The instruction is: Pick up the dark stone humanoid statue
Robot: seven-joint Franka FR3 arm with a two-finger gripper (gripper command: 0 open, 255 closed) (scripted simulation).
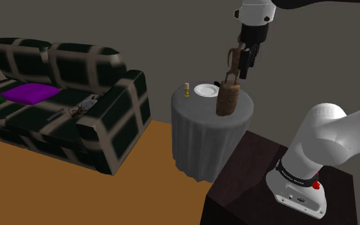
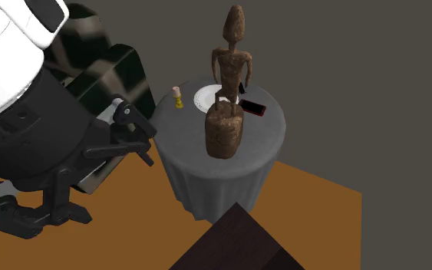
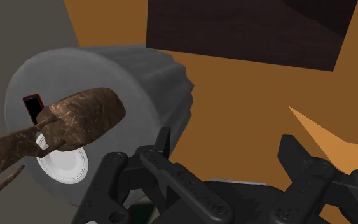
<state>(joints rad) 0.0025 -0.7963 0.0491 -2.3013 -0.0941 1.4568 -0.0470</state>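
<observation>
Statue — brown, humanoid — stands upright on the round table. Gripper hangs near its head — fingers apart, holding nothing.

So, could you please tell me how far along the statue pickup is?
Nothing is done yet: the brown statue stands on the round grey table. In hand: the open pincer hangs beside it, touching nothing. Left: move in around the statue, close, and lift.
</observation>
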